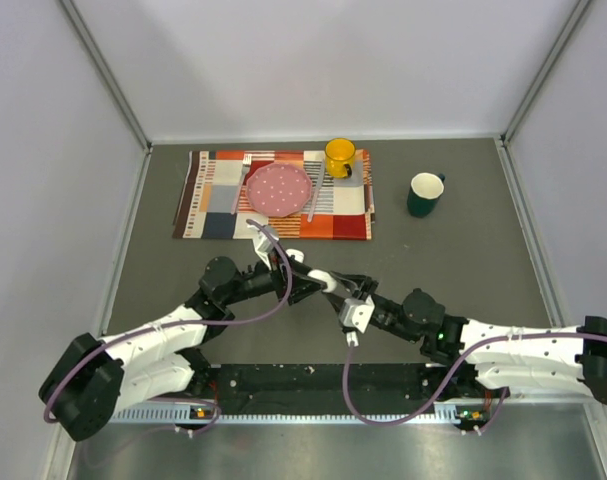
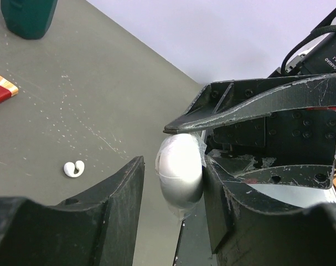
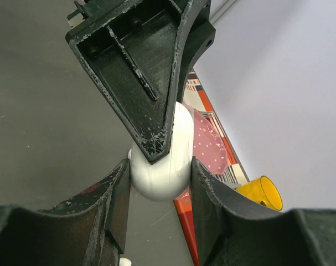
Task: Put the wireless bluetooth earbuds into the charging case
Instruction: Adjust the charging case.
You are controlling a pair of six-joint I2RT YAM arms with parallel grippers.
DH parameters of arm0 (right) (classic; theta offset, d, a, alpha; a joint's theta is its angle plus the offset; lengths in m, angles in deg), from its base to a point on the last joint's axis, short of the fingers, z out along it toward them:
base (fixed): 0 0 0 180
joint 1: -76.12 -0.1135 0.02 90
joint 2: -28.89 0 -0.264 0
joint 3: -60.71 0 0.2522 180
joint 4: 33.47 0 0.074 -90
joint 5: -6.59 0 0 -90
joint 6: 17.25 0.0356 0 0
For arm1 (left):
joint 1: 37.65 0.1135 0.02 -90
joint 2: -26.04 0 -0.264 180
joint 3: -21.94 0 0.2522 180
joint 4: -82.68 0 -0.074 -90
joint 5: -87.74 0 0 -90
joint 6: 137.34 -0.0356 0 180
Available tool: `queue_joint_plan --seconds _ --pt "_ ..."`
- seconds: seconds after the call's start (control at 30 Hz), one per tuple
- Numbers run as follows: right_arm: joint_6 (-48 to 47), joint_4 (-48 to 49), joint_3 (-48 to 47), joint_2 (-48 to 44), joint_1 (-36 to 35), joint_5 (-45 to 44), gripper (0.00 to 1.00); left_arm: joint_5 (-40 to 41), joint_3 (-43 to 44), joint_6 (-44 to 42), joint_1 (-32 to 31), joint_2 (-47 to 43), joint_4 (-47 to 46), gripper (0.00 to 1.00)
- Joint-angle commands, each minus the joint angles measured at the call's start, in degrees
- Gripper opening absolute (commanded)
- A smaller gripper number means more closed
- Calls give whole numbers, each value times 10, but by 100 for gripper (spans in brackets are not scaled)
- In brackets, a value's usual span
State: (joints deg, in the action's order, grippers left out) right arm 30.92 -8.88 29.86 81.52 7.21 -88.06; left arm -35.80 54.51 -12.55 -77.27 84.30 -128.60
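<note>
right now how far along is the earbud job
Done: nothing that shows. The charging case looks shut, and no earbud can be seen in it.
In hand: the right pincer grips the case. The left pincer stands open around it, with one finger touching.
Left: one earbud lies loose on the table. The case probably needs opening before any earbuds can be seated.
</note>
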Motion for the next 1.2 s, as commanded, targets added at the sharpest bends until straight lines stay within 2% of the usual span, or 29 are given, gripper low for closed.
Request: queue_joint_plan --seconds 0.0,0.3,0.67,0.73,0.83,0.87,0.93,1.17 --pt "9 45 -26 3 -9 8 0 -13 29 -5 -5 11 -32 51" --pt "2 55 -21 3 -10 0 0 -32 47 -16 -6 17 10 57" --pt "9 70 -16 0 -9 -10 0 -31 45 -19 -6 21 7 57" --pt "9 69 -16 0 -10 -9 0 -32 44 -19 -6 20 4 49" --pt "9 67 -15 -1 -10 -8 0 -31 43 -18 -6 21 0 45" --pt "10 67 -15 -1 -9 -7 0 -33 43 -18 -6 22 -3 38" --pt "9 67 -15 -1 -9 -5 0 -32 42 -17 -6 22 -4 36" --pt "13 70 -15 0 -9 -7 0 -38 40 -25 -6 26 -15 11"
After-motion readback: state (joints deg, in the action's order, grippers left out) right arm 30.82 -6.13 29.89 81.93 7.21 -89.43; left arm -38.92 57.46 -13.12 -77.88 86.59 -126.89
